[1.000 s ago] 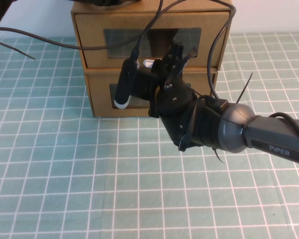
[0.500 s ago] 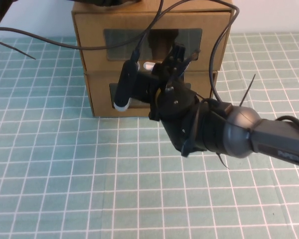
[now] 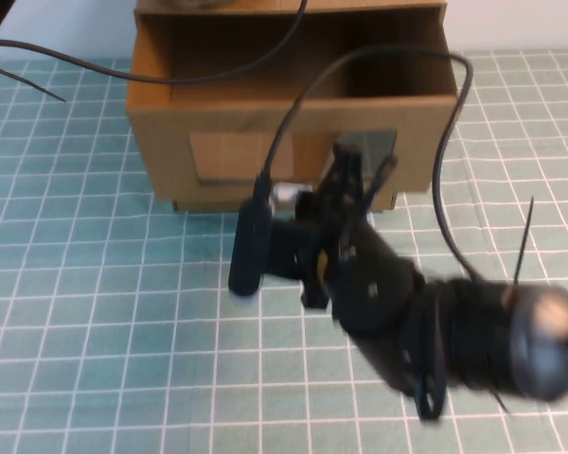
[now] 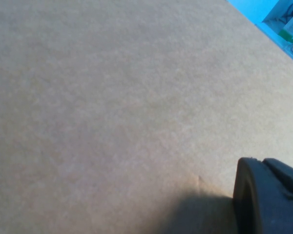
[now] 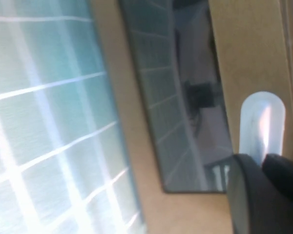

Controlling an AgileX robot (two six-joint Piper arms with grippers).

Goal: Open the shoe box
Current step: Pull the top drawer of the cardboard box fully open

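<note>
Surface and room?
Teal mat (image 3: 95, 312) with a white grid; pale wall (image 3: 521, 24) behind.
Where's the shoe box (image 3: 156, 151)?
Far middle, cardboard, its drawer (image 3: 237, 113) slid out toward the robot. The right gripper (image 3: 360, 165) is at the drawer's windowed front, clamped on it; the left gripper (image 4: 271, 195) hangs just over plain cardboard.

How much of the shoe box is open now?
Done: the shoe box drawer stands pulled out toward the robot, its inside showing from above. In hand: the right gripper sits at the drawer's front, by the window. The left gripper is close over plain cardboard. Left: maybe a bit more pulling, then letting go.
</note>
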